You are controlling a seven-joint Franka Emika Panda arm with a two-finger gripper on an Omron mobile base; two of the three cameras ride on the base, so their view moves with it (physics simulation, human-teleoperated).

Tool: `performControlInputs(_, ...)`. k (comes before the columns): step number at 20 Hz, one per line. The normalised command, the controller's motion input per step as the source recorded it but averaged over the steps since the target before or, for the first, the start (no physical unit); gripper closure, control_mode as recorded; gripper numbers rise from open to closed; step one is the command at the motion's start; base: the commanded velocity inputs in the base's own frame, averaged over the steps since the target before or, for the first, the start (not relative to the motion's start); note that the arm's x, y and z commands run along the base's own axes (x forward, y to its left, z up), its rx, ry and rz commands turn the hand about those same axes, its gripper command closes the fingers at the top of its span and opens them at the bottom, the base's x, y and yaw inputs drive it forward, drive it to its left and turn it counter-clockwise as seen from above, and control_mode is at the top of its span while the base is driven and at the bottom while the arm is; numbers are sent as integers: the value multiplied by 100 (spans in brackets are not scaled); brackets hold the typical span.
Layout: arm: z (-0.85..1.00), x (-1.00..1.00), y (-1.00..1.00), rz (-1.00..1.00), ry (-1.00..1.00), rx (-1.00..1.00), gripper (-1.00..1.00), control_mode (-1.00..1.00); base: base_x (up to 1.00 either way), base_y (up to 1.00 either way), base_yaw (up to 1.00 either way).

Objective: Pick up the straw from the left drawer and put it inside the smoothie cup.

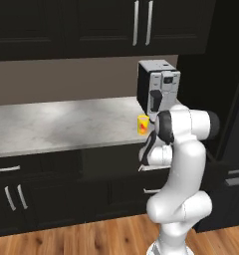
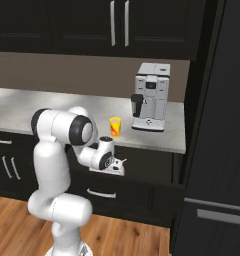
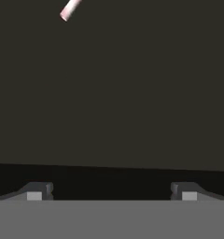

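Note:
The left drawer (image 2: 142, 192) stands pulled out under the counter, its silver bar handle on the black front. My gripper (image 2: 120, 164) is lowered into it, and its two fingertips (image 3: 37, 192) stand wide apart and open with nothing between them. One end of the thin whitish straw (image 3: 69, 9) lies on the dark drawer floor, well ahead of the fingers and to their left. The yellow smoothie cup (image 1: 143, 124) with its red-orange mark stands upright on the counter edge, just above my hand (image 1: 146, 153). It also appears as the cup (image 2: 115, 126) left of the coffee machine.
A white-and-black coffee machine (image 2: 151, 97) stands on the grey counter (image 1: 52, 124) right behind the cup. Black upper cabinets (image 1: 141, 22) hang overhead. A tall black unit (image 2: 217, 150) closes off the right side. More black doors and a drawer (image 1: 7, 169) sit at lower left.

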Motion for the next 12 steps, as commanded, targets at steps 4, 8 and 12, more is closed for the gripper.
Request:
performControlInputs(4,-1,-100,-4,2,7,0,-100,-100,0,0,0)
performControlInputs(8,40,-59,-1,0,-1,0,-100,-100,0,0,0)
performControlInputs(12,77,0,0,0,-5,1,-100,-100,0,0,0)
